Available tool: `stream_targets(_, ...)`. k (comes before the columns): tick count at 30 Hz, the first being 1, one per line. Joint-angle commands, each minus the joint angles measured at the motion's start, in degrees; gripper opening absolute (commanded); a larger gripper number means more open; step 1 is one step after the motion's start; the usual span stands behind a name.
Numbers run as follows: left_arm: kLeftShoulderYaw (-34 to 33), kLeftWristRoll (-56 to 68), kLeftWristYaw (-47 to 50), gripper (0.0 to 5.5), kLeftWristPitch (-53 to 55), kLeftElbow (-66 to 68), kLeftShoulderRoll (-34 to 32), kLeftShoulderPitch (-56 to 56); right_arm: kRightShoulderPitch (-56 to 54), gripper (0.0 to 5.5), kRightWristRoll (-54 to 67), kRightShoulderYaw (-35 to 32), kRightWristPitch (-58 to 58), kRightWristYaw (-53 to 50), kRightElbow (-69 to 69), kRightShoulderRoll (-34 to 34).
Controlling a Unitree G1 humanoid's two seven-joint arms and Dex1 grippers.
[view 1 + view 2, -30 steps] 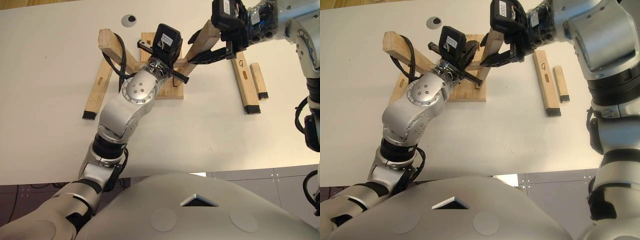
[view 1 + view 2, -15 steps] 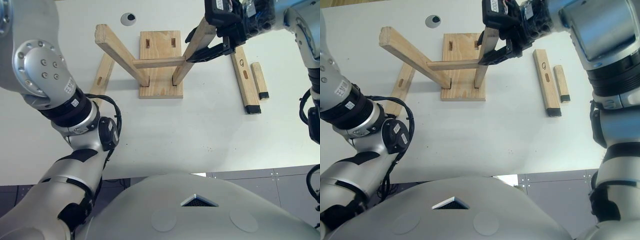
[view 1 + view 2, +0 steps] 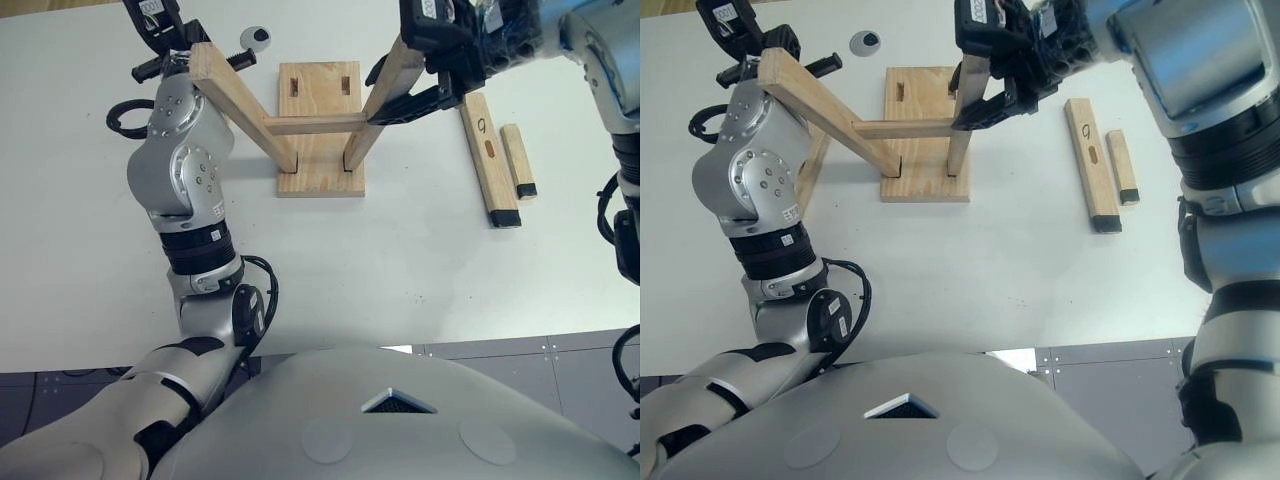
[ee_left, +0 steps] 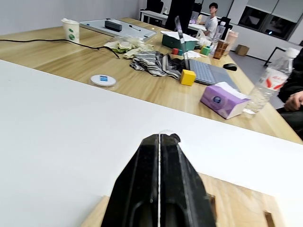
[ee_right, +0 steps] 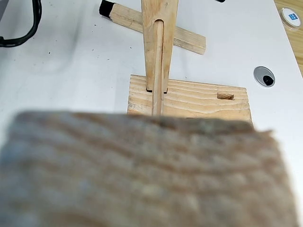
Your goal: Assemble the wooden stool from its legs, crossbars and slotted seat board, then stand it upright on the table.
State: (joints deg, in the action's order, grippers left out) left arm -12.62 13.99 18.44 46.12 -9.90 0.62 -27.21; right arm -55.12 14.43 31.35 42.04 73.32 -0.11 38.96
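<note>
Pale half-built stool (image 3: 320,160) (crossbar (image 3: 315,124) fitted), right tool (image 3: 388,95) gripping a leg (image 3: 362,145), left tool (image 4: 160,138) closed

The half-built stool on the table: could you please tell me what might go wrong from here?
1. The right hand grips the right leg; tugging or releasing it could lever both standing legs out of the seat board slots.
2. The left hand, shut, sits by the left leg's top; a bump might pop the crossbar loose.
3. The far slots are empty, so the two-legged frame may tip over.
</note>
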Motion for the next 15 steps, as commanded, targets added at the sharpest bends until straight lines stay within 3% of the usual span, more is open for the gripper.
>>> stream_targets(1, 3.99, 0.00, -1.83, 0.00, -0.44, 1.93, 3.32, -3.36, 8.36, 2.04, -0.48, 8.93, 7.30, -0.97, -0.15, -6.30)
stream_targets(8, 1.88, -0.67, -3.47, 0.00, -1.53, 5.28, 1.48, -3.62, 8.08, 2.04, 2.44, 3.74, 11.70, -7.37, 1.21, -12.17)
stream_targets(9, 1.21, -0.69, -3.88, 0.00, -1.77, 6.42, 0.64, -4.24, 8.17, 2.41, 2.76, 3.51, 12.41, -7.45, 0.59, -12.25)
stream_targets(15, -2.61, -1.77, -8.05, 0.00, -11.00, 28.36, -5.55, -15.95, 7.51, 3.33, 7.56, 1.06, 18.16, -8.20, -7.19, -15.23)
